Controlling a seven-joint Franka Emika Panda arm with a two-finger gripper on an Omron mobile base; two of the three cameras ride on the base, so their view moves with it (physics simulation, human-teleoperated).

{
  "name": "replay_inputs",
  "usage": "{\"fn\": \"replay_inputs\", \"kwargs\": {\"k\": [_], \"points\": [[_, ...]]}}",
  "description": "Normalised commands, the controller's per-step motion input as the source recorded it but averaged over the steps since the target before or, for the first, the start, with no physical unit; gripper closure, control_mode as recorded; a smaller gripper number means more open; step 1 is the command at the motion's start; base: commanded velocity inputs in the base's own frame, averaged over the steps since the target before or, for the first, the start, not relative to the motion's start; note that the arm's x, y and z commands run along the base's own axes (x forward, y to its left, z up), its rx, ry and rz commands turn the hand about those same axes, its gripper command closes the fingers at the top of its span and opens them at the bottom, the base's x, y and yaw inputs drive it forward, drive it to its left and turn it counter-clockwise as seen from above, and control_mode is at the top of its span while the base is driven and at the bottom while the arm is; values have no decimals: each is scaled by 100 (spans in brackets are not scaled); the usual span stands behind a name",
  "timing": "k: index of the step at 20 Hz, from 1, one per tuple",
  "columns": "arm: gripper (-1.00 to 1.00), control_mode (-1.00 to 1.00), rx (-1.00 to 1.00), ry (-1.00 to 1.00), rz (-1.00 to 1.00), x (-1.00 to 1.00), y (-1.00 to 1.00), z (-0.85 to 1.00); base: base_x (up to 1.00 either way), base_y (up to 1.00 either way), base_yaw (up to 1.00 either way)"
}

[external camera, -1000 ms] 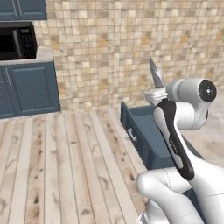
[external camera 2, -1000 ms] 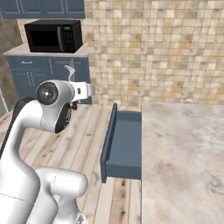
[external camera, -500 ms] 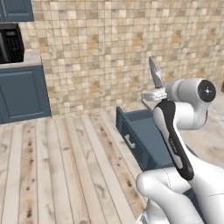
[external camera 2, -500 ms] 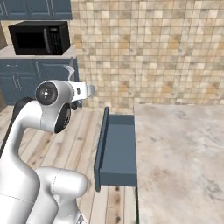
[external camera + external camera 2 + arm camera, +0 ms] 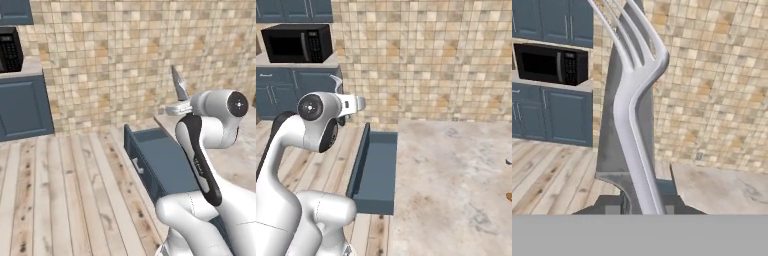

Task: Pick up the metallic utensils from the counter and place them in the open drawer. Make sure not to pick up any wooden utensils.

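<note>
My gripper [image 5: 643, 207] is shut on the metallic utensils, held upright. In the hand view a silvery pronged utensil [image 5: 632, 100] curves up in front of a flat grey knife blade [image 5: 614, 145]. In the left base view the blade [image 5: 178, 82] points up above the gripper [image 5: 179, 107], over the far end of the open drawer [image 5: 160, 162]. The right base view shows the gripper [image 5: 354, 103] to the left of the dark blue drawer [image 5: 376, 167], which stands out from the marbled counter [image 5: 456, 175]. An orange-brown wooden utensil [image 5: 509, 197] peeks in at the counter's right edge.
A black microwave [image 5: 297, 43] sits on blue cabinets [image 5: 286, 92] at the back left. A tiled wall [image 5: 125, 55] runs behind, over plank floor [image 5: 65, 195]. A small grey piece [image 5: 508, 161] lies at the counter's right edge.
The whole scene has slid left in the right base view, so the base has moved; the drawer and counter now show more fully. The arm keeps its pose and its grip.
</note>
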Motion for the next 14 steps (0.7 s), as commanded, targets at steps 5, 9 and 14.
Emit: {"fn": "replay_inputs", "kwargs": {"k": [5,9,14], "points": [[100,100,0,0,0,0,0,0,18,-43,22],[100,-100,0,5,3,3,0,-10,3,-3,11],[100,-100,0,20,1,13,0,-37,0,0,0]]}}
